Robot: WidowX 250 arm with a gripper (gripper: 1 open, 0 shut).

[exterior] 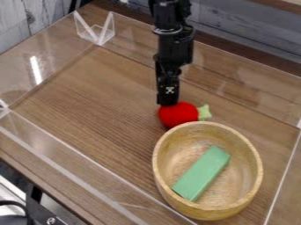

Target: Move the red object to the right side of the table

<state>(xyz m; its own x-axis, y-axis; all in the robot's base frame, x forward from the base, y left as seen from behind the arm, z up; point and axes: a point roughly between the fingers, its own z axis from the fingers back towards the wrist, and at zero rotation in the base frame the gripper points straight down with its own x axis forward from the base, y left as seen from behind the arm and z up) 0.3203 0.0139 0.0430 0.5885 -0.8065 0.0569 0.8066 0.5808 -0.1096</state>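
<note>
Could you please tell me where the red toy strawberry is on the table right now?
In the camera view, the red strawberry lies right of centre on the table, just beyond the wooden bowl's far rim, with the gripper directly above it.
</note>
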